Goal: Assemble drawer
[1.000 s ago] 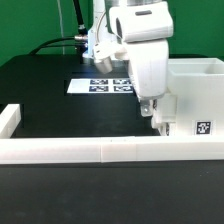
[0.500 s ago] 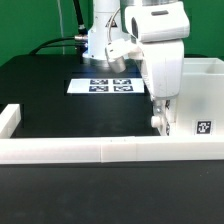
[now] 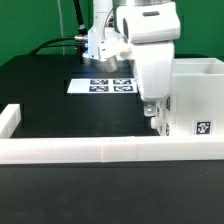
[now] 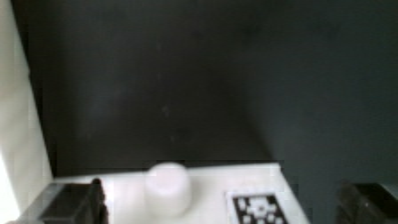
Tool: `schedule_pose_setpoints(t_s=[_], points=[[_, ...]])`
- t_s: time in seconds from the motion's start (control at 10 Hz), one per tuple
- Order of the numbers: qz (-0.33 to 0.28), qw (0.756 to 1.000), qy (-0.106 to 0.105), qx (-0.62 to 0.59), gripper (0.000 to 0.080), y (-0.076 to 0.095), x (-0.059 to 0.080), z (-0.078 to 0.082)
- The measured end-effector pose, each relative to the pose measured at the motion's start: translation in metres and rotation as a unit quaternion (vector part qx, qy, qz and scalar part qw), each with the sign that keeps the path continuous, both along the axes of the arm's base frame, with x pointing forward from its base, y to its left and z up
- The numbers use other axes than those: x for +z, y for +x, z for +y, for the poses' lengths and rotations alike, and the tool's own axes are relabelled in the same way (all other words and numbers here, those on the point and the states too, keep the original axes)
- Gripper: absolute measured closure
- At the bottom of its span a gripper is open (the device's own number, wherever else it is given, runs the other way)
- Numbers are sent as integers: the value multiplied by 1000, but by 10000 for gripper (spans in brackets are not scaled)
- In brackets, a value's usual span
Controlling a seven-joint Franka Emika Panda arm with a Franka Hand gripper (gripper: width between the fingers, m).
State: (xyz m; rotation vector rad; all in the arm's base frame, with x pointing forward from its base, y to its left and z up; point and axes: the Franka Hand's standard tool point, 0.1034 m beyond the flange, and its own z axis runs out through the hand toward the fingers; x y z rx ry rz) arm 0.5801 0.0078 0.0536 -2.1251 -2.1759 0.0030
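Observation:
The big white drawer shell (image 3: 192,92) stands at the exterior view's right, with a square tag (image 3: 203,128) on its front. My gripper (image 3: 152,112) hangs at the shell's left front corner, low over the table. In the wrist view my gripper (image 4: 222,206) is open, its dark fingers (image 4: 71,204) set wide apart. Between them lies a white drawer part with a round knob (image 4: 166,182) and a tag (image 4: 263,208). The fingers do not press on it. In the exterior view that part's knob shows just below my gripper.
Long low white border bars run along the front (image 3: 100,150) and the exterior view's left (image 3: 9,120); one also shows in the wrist view (image 4: 15,100). The marker board (image 3: 100,85) lies behind my arm. The table top (image 3: 60,110) is black.
My gripper swung toward the exterior view's right half a second ago and has come back left at about the same height. The shell has not moved.

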Motion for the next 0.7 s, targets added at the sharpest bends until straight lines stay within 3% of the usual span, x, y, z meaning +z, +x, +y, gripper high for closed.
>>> schedule_pose_setpoints(t_s=[0.2,0.4,0.5,0.7], points=[[-5,1000,-10,-3,151,2,7,-34],[-38,999,-19,-10,151,6,25,-67],[-55,998,-22,-19,151,-1,31,-84],[-91,994,-28,-52,151,-26,43,-99]])
